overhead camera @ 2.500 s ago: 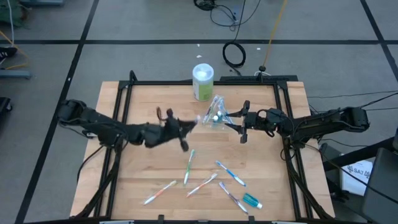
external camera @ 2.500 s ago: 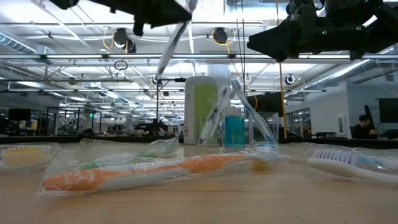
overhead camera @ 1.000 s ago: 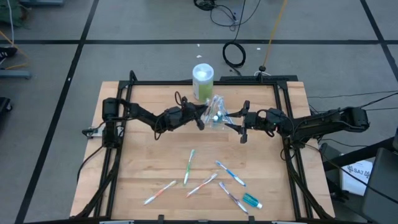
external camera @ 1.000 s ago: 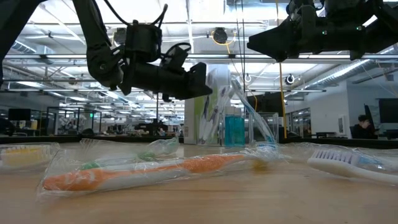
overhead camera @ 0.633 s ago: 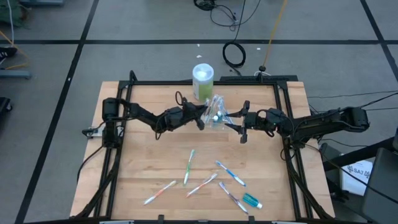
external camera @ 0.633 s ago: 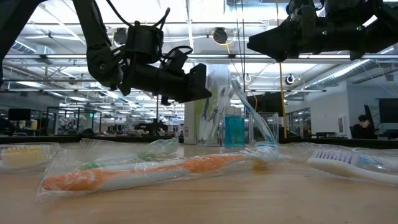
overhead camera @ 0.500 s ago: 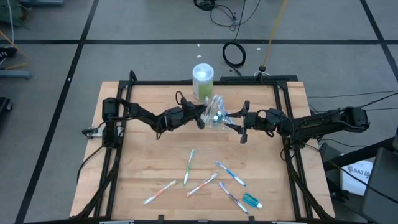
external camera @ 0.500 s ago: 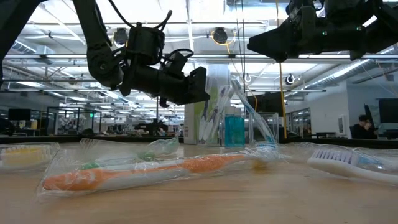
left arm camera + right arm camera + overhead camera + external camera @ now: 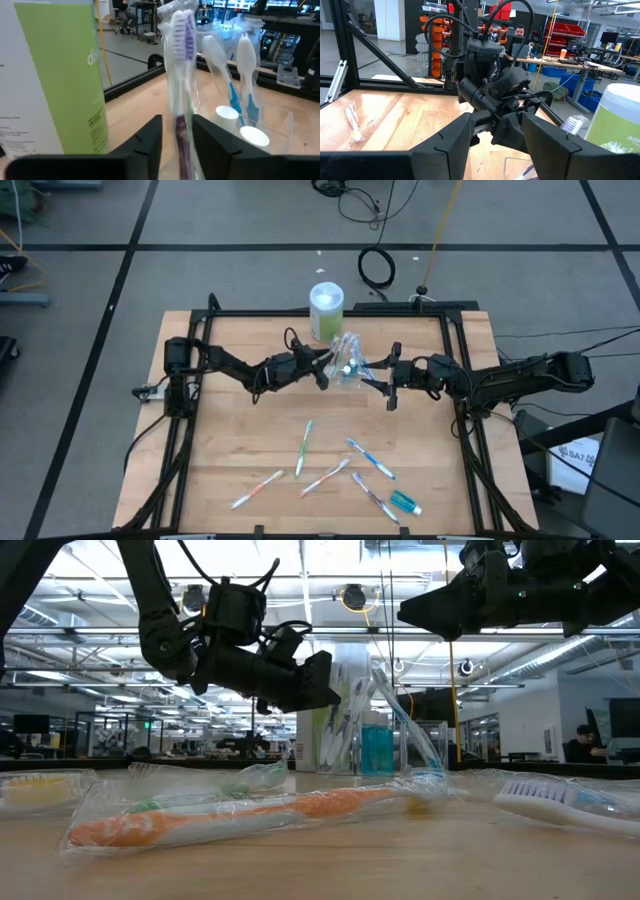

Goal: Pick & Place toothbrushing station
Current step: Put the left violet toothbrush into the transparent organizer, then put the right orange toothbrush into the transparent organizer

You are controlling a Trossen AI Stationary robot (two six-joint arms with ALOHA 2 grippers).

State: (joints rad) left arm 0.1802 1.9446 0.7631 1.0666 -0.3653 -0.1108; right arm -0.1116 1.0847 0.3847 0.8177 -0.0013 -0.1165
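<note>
A clear plastic cup (image 9: 348, 366) stands on its base at the table's far middle. It holds blue-and-white toothbrushes (image 9: 239, 75) and white-capped tubes (image 9: 226, 116). My left gripper (image 9: 323, 370) is at the cup's left side, opening around a wrapped toothbrush with purple bristles (image 9: 182, 45). My right gripper (image 9: 368, 377) is at the cup's right side with its fingers apart. A clear edge of the cup (image 9: 517, 167) shows between them. Several loose wrapped toothbrushes (image 9: 304, 447) and a teal tube (image 9: 404, 502) lie on the near half of the table. My left gripper has the wrapped toothbrush's handle (image 9: 179, 131) loose between its two opening fingers. The fingers come about level from the table's left. The brush is lifted clear and its bristle head (image 9: 183, 30) sticks up above the fingers. My right gripper may touch the cup's edge; I cannot tell.
A white canister with a green label (image 9: 326, 311) stands just behind the cup, close to my left gripper. In the low view an orange wrapped toothbrush (image 9: 250, 812) and a white brush head (image 9: 560, 800) lie near the table's front edge. A black frame rail (image 9: 330, 311) edges the table.
My left gripper carried the toothbrush down and across to the cup. In the last second it has crept slightly further toward the cup, now opening around the brush. My right gripper and the cup have kept still.
</note>
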